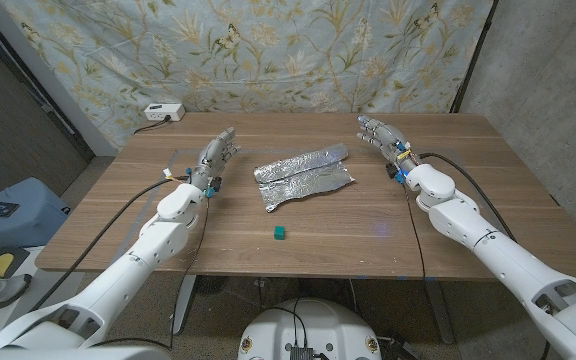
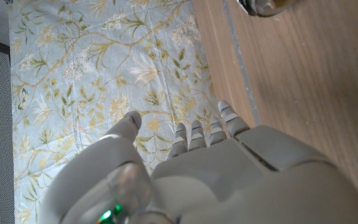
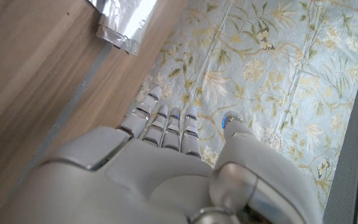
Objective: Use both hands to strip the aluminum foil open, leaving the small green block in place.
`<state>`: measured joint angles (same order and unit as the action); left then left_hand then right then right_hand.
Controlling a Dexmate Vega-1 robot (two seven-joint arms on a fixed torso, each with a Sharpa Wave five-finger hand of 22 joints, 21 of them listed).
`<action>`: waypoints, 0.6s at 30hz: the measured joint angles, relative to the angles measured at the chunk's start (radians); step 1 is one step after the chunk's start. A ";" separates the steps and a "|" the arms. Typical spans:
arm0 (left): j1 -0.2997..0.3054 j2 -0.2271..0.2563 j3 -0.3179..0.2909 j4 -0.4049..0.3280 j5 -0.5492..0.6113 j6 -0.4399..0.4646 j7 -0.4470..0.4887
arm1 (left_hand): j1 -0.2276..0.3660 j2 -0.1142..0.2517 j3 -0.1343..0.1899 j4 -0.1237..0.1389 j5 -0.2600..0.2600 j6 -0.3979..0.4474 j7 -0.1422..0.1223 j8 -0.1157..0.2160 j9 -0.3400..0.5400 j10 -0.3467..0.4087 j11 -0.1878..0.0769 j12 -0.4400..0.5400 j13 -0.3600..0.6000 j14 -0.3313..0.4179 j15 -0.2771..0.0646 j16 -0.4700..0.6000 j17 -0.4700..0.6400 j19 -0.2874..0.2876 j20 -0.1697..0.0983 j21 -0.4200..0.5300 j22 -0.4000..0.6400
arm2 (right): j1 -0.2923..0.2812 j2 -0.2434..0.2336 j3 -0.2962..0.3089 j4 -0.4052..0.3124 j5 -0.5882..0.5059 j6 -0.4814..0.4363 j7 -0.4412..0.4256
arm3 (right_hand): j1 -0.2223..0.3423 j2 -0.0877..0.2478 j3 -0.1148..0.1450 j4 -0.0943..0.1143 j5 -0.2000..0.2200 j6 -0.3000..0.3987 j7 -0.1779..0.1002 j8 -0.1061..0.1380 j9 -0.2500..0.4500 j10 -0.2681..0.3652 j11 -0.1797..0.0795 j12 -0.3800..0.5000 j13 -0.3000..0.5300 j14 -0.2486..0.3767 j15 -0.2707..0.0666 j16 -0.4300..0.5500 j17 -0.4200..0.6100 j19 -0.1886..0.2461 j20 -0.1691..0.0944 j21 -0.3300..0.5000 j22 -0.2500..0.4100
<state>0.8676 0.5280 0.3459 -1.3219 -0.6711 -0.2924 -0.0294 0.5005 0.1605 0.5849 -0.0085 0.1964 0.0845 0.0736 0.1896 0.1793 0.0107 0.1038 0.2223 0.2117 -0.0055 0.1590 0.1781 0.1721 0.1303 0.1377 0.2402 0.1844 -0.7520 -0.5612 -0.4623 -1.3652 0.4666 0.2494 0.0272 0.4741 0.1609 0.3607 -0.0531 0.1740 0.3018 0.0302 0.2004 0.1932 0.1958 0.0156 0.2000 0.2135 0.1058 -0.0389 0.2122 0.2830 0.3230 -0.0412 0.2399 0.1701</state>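
Here's the brown wooden table (image 1: 118, 215), with a floral-patterned cloth backdrop (image 1: 268, 50) hanging behind its far edge. At the table's middle lies the crinkled sheet of silver aluminum foil (image 1: 304, 175), partly rolled up. The left hand (image 1: 213, 158) hovers just to the foil's left, fingers extended, holding nothing. The right hand (image 1: 383, 138) waits to the foil's right, fingers likewise straight, released, apart from the sheet. Nearer the robot, well clear of the foil, sits the small green block (image 1: 280, 233), alone on bare wood.
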 measured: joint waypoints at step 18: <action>0.013 0.008 -0.011 0.002 -0.004 -0.008 0.005 | 0.009 0.001 0.000 -0.017 0.004 0.001 0.001 0.000 0.000 0.006 0.005 0.004 0.000 0.000 0.000 0.000 0.000 0.000 0.000 0.000 0.000 | 0.085 -0.040 -0.058 -0.015 -0.157 0.007 0.029 | 0.019 -0.019 -0.001 -0.030 0.000 -0.004 0.004 0.000 -0.003 0.002 0.009 0.000 0.000 0.002 0.009 -0.005 -0.019 0.012 0.002 -0.008 0.000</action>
<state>0.8808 0.5358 0.3350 -1.3204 -0.6750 -0.3003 -0.0240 0.5096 0.1619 0.5847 -0.0251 0.2002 0.0859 0.0750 0.1896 0.1793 0.0162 0.1092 0.2264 0.2116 -0.0055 0.1590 0.1781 0.1722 0.1304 0.1377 0.2402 0.1843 -0.6665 -0.6008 -0.5205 -1.3804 0.3100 0.2568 0.0567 0.4931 0.1419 0.3601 -0.0830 0.1739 0.2983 0.0341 0.2004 0.1906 0.1973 0.0248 0.1999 0.2137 0.1076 -0.0299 0.2069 0.2645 0.3352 -0.0395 0.2321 0.1700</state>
